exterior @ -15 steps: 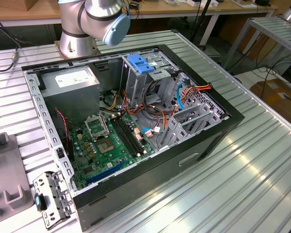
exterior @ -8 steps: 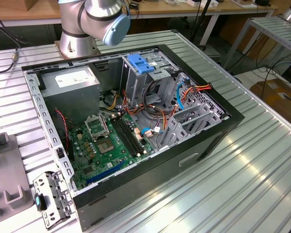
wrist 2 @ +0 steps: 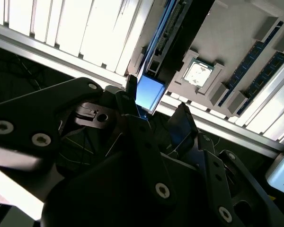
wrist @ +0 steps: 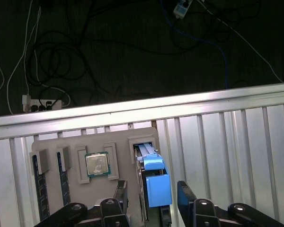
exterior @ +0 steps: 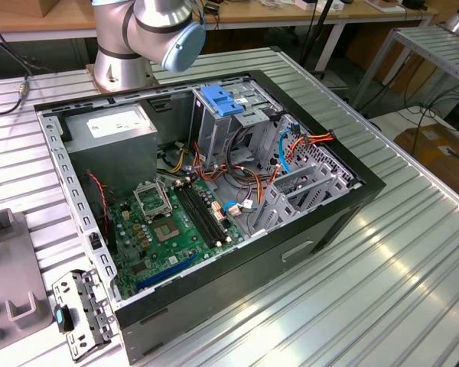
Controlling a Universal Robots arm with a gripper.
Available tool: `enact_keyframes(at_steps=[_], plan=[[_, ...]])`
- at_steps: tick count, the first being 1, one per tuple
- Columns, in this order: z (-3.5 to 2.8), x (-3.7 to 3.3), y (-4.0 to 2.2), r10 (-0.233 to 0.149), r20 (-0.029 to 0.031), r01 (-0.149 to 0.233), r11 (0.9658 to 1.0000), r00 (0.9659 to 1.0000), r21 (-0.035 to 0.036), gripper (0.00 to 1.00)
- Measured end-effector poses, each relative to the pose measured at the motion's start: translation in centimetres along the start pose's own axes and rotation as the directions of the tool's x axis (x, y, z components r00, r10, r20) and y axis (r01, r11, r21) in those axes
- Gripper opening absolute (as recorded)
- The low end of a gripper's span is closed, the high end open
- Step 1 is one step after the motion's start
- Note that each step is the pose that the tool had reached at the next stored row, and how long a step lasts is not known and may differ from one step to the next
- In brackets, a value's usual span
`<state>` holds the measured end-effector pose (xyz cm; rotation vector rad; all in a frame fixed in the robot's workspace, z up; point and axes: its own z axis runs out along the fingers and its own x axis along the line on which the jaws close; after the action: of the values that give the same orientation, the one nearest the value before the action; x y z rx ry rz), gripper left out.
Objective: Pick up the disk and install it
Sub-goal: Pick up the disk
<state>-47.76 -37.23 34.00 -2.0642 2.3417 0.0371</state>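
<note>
Gripper (wrist: pixel 152 189) spread over the disk (wrist: pixel 154 165), first wrist view
We see the fingers apart, one on each side of the disk's blue end, holding nothing. The disk stands on edge in a slot of the grey holder (wrist: pixel 52 144), its long axis crosswise to the line between the fingers, beside the chip (wrist: pixel 97 164).

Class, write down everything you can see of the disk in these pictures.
The disk is a dark flat drive in a bright blue plastic carrier with a blocky blue end. It stands on edge in a slot of the grey tray, beside a processor chip. The open gripper straddles its blue end, apparently without touching.
</note>
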Motion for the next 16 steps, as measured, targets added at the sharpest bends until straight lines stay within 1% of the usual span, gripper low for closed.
enact_keyframes(at_steps=[5, 7, 12, 14, 16], plan=[[0.03, 0.00, 0.00, 0.000, 0.0001, 0.000, 1.0000, 1.0000, 0.0001, 0.54], [0.26, 0.01, 0.00, 0.000, -0.0001, 0.000, 1.0000, 1.0000, 0.0005, 0.54], [1.14, 0.03, -0.01, -0.001, -0.0006, 0.001, 1.0000, 1.0000, 0.0004, 0.54], [1.56, 0.05, -0.01, -0.001, -0.0007, 0.001, 1.0000, 1.0000, 0.0003, 0.54], [2.16, 0.04, -0.01, -0.001, -0.0007, 0.001, 1.0000, 1.0000, 0.0002, 0.54]])
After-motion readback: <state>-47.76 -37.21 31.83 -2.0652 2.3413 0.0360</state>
